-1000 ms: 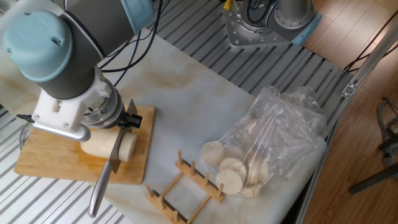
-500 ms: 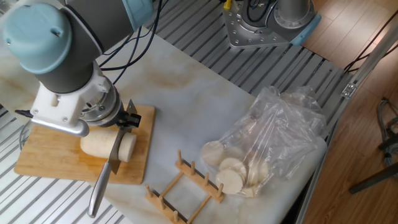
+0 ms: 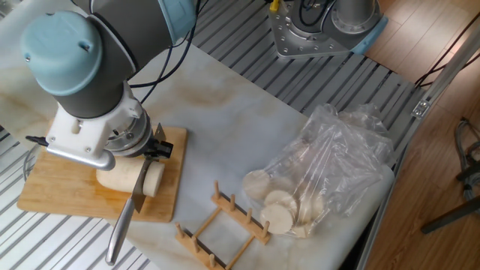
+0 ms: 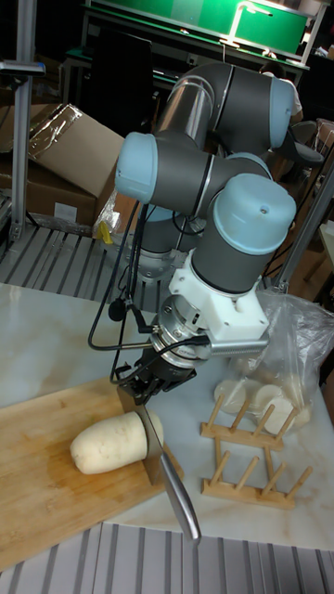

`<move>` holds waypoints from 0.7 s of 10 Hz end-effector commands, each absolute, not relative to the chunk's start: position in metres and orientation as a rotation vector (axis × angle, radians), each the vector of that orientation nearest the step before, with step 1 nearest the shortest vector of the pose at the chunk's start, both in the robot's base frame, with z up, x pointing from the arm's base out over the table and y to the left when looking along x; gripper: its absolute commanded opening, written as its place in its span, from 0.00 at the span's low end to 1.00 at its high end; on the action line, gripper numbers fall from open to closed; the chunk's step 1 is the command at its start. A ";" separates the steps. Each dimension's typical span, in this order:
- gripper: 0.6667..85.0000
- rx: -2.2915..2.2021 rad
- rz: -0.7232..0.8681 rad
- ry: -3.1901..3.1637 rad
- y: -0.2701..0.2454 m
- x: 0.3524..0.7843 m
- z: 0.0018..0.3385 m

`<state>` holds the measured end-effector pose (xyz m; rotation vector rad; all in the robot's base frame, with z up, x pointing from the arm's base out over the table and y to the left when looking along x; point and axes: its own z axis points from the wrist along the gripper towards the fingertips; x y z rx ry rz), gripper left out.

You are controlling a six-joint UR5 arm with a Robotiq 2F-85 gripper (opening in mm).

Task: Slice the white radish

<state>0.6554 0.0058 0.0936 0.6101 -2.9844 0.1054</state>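
Fingers (image 4: 141,382) pinching knife (image 4: 163,464) | white radish (image 4: 109,443) directly below | on cutting board (image 4: 37,483)

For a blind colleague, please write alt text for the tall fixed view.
A grey and blue robot arm's gripper holds a steel knife against a cream-white radish near its flat cut end on a wooden cutting board. To the right stand a small wooden rack and a clear plastic bag of pale slices.

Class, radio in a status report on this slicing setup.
Gripper shut on knife. Blade on radish near its flat end, on cutting board. Nothing blocking.
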 end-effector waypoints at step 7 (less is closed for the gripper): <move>0.01 0.627 0.073 -3.006 0.006 0.663 0.090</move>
